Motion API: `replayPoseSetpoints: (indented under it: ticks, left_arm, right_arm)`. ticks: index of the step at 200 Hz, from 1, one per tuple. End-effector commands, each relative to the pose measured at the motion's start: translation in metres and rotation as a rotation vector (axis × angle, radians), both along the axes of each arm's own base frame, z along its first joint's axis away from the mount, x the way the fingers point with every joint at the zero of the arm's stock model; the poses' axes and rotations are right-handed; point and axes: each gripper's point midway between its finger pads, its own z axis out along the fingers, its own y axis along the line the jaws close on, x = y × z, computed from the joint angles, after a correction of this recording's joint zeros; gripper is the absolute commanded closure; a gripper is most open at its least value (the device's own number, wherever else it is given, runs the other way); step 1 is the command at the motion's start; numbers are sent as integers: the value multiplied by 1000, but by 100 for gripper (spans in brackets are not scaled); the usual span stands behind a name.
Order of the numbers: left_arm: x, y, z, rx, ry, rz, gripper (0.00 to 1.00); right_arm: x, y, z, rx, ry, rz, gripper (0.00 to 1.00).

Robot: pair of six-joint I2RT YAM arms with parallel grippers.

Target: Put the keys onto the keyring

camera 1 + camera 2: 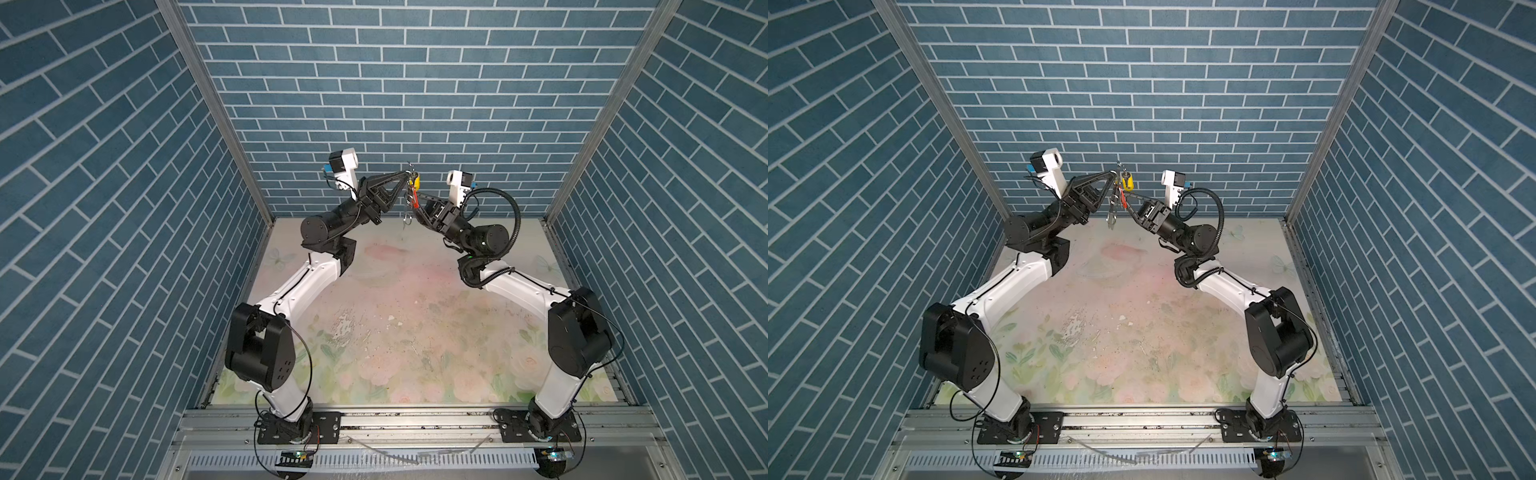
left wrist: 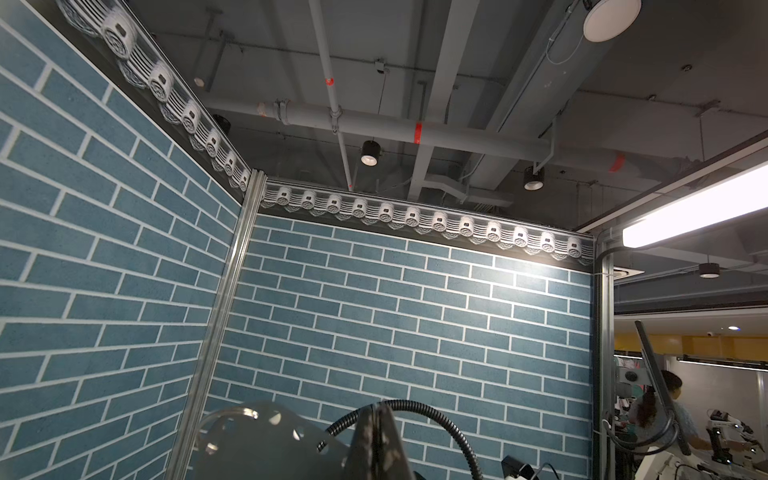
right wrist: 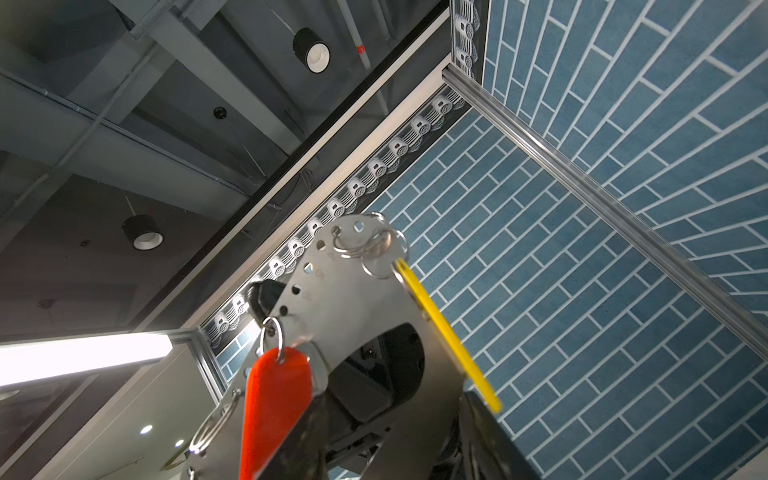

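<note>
Top views, both: left gripper (image 1: 405, 173) is raised high over the far edge of the surface (image 1: 374, 332), mid-width. Its fingers are together, clamped on the upper part of the keyring (image 1: 406, 212), which hangs down from them, clear of the surface.

Right wrist view: the keyring (image 3: 353, 299) is a flat grey loop with a row of holes and small rings along 1 edge. Both keys hang on it. The red-tag key (image 3: 278, 399) hangs by a ring through an edge hole. The yellow-tag key (image 3: 444, 328) hangs from the ring cluster at the loop's end.

Right gripper (image 1: 415, 198) meets the keyring from the right, just below the left one. Its 2 fingers (image 3: 486, 449) stand apart with the loop between them; can't tell if they press it.
</note>
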Motion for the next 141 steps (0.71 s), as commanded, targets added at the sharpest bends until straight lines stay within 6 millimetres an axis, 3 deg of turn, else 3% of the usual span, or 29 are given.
replayPoseSetpoints:
  ticks: [1,63,141]
  left_arm:
    - [-16,8,18,-21,-68,-4,100]
    - [-16,8,19,-22,-70,-9,100]
    - [-5,4,8,-10,-53,4,100]
  right_arm:
    - [-12,-3,22,54,-37,46,47]
    - [-10,1,23,58,-29,65,45]
    - [-24,-1,34,59,-66,89,55]
